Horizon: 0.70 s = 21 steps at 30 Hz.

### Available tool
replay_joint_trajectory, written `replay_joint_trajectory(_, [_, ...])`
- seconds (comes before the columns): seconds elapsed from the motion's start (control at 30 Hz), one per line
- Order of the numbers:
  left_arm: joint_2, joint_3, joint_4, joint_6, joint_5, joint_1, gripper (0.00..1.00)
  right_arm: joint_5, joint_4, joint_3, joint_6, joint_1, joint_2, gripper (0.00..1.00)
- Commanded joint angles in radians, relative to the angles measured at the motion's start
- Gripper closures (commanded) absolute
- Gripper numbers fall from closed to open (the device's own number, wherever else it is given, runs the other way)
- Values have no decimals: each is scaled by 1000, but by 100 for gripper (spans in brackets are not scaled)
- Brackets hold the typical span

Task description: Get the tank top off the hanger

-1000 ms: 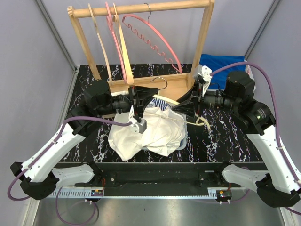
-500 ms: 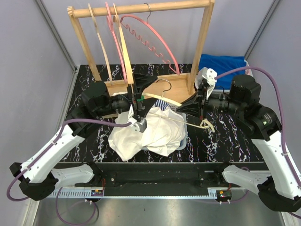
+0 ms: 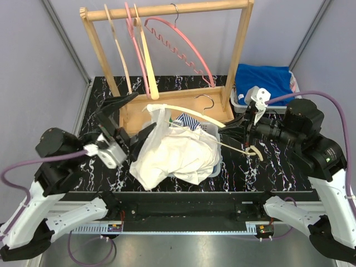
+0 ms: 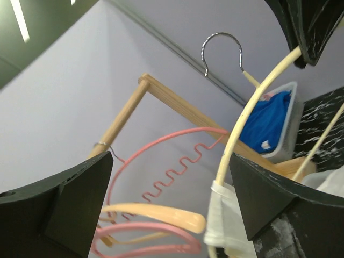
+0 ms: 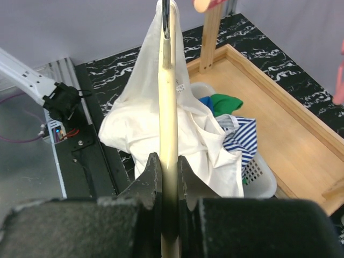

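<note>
We log left gripper spread, 9 o'clock of tank top | right gripper pinching hanger, 3 o'clock | tank top heaped mid-table, strap on hanger's 9 o'clock end.

Black marbled table, wooden rack, basket, blue-cloth bin, tank top partly on it
</note>
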Motion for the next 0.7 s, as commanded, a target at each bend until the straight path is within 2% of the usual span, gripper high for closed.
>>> replay_joint_trajectory(0.0, [-36, -24, -136, -387, -87, -1, 1, 90, 40, 28, -31, 0, 4, 100])
replay_joint_trajectory(0.13, [-117, -155, -158, -479, -79, -1, 1, 137, 69, 14, -34, 0, -15, 100])
replay_joint_trajectory(0.27, [-152, -261, -155, -519, -154, -1, 9, 159, 94, 17, -22, 0, -49, 100])
replay_joint_trajectory(0.37, [-140, -288, -146, -537, -190, -1, 17, 140, 93, 32, 3, -1, -55, 100])
replay_joint_trajectory(0.4, [-120, -285, -149, -538, -199, -1, 23, 128, 89, 35, 7, -1, -54, 100])
replay_joint_trajectory(0.67, [-56, -289, -80, -539, -236, -1, 32, 77, 86, 32, 26, 0, -34, 100])
